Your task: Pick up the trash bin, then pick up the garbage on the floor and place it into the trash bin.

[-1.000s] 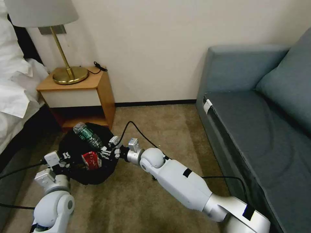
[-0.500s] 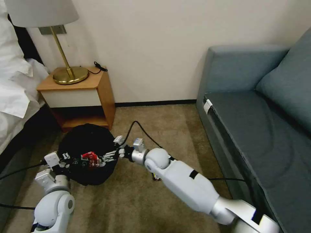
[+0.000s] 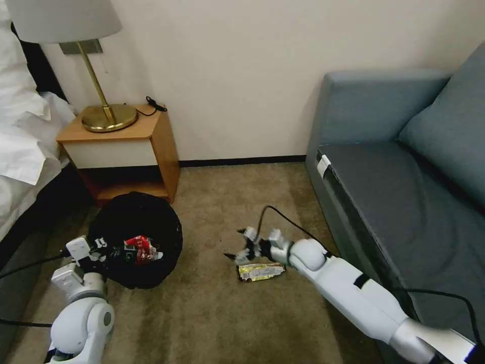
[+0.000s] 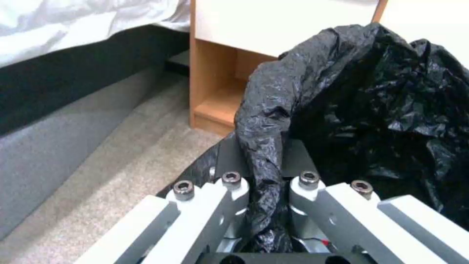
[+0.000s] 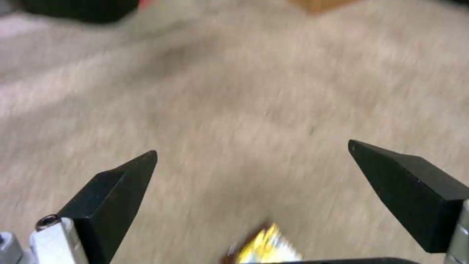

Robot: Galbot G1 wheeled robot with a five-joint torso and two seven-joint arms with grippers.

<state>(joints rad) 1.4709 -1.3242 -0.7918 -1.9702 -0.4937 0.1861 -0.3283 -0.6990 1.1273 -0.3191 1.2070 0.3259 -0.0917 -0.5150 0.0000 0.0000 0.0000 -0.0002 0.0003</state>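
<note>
The trash bin point(image 3: 135, 222), round and black with a crinkly bag liner, stands on the carpet by the nightstand. A red-and-white packet point(image 3: 141, 248) of garbage lies inside it. My left gripper point(image 3: 103, 251) is shut on the bin's near rim. The left wrist view shows that gripper point(image 4: 266, 179) pinching a fold of the bin point(image 4: 381, 110) liner. My right gripper point(image 3: 235, 245) hangs open just above the carpet, beside a yellow-silver snack wrapper point(image 3: 261, 271). Through the right wrist view, the gripper point(image 5: 251, 152) has its fingers wide apart, with the wrapper point(image 5: 266, 251) close under the wrist.
A wooden nightstand point(image 3: 126, 146) with a brass lamp point(image 3: 108, 117) stands behind the bin. The bed point(image 3: 20, 151) is at the left and a blue-grey sofa point(image 3: 404, 192) at the right. Open carpet point(image 3: 227, 202) lies between them. A black cable point(image 3: 283, 217) loops above the right wrist.
My right arm has swung away from the bin to the right, down over the wrapper. The clear bottle seen at the bin's top a second ago has dropped down into the bin. The left arm held still.
</note>
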